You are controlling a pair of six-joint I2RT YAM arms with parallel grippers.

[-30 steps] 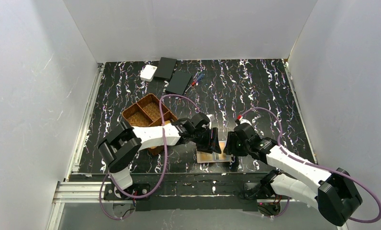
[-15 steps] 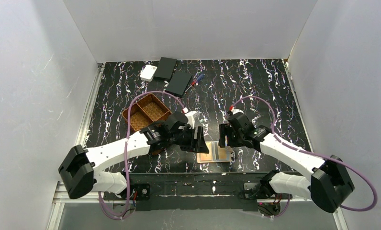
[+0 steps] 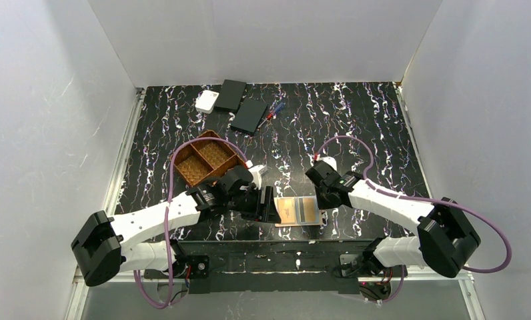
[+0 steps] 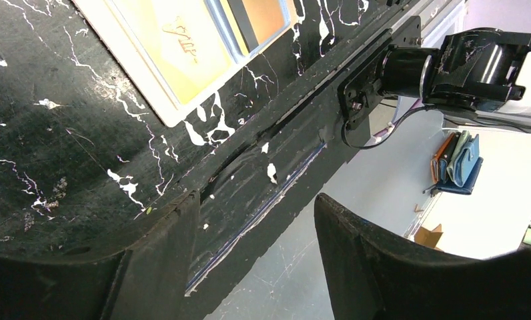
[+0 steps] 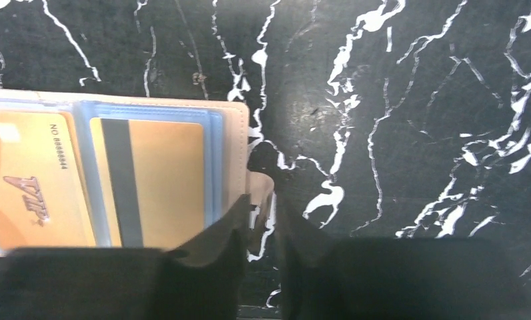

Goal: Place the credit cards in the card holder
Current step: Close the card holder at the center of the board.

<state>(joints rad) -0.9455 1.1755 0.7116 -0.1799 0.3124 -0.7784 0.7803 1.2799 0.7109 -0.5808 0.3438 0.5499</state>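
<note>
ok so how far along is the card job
Done: two orange-gold plastic cards sit inside the open tan folding card holder. In hand: the right fingers straddle its clasp tab, grip unclear; the left fingers are open and empty. Remaining: no loose card shows on the marbled table, so probably just closing the holder.

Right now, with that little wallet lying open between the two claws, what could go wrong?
1. The wallet lies near the front edge of the table. A careless push might slide it off.
2. The right claw has its fingers on either side of the tab. A tug there could drag or flip the wallet, and the cards might slip out.
3. The left claw hangs open close by, so the arms could bump.
</note>
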